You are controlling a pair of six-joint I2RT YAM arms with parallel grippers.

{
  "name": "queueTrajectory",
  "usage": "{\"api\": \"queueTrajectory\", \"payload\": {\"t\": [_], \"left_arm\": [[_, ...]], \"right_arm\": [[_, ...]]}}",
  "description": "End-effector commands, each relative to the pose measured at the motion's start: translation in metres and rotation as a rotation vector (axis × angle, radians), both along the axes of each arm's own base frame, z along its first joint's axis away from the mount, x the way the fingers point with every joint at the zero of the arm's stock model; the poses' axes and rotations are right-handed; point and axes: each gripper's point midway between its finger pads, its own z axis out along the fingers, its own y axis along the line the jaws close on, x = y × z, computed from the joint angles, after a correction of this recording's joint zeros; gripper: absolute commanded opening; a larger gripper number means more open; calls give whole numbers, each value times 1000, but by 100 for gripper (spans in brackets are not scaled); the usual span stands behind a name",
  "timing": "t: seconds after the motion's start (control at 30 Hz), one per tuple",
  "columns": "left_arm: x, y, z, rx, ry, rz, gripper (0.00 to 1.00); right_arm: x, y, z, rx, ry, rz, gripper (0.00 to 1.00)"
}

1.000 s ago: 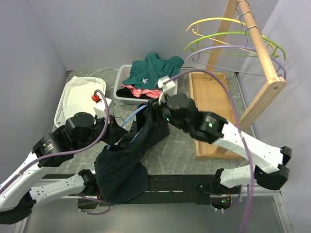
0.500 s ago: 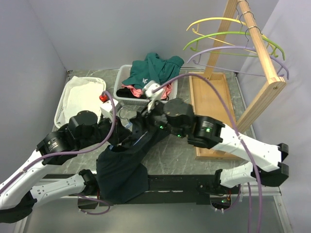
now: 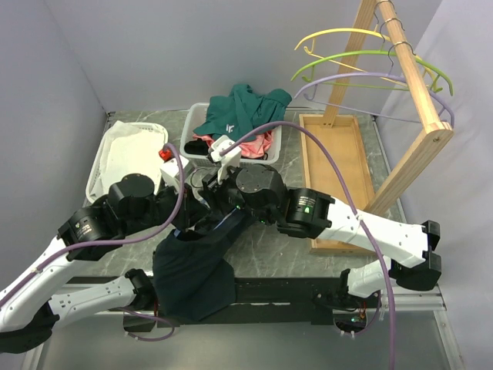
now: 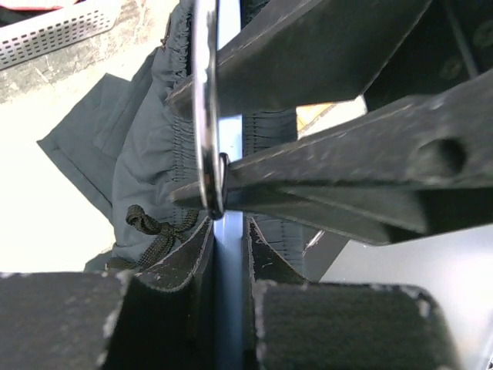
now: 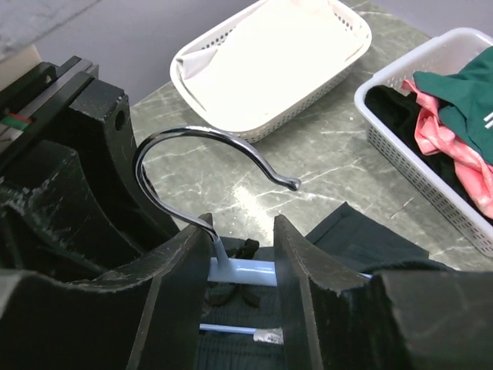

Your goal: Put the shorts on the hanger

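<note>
The black shorts [image 3: 189,270] hang in a bunch off the table's near edge below both grippers. In the left wrist view, their waistband and drawstring [image 4: 146,177] lie by the light-blue hanger [image 4: 230,301]. My left gripper [image 4: 229,239] is shut on the hanger's bar. Its place in the top view [image 3: 192,220] is under the right wrist. My right gripper [image 5: 241,231] is open. Its fingers straddle the hanger's bar [image 5: 246,272] at the base of the metal hook [image 5: 177,139] without pinching it. The shorts [image 5: 362,243] lie beneath. The hanger is mostly hidden in the top view.
A white basket [image 3: 98,166] holding white cloth stands at the back left. A grey basket [image 3: 187,142] holds a teal garment [image 3: 239,112] and a pink one. A wooden rack [image 3: 416,85] with yellow, green and lavender hangers stands on the right over a wooden tray [image 3: 331,154].
My right arm has swung left, bringing its gripper over the hanger's hook beside the left gripper. The left arm and the shorts have barely moved.
</note>
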Motion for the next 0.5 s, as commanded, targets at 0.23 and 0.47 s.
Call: {"api": "queueTrajectory", "payload": {"t": [0.23,0.47], "left_arm": [[4,-7,60,-154,-125,-10,27],[5,-1,69,-155,-123,20,65]], "right_arm": [[13,-6,42,118,-94,-141,1],[15,-32,57,195,-136,-197,0]]}}
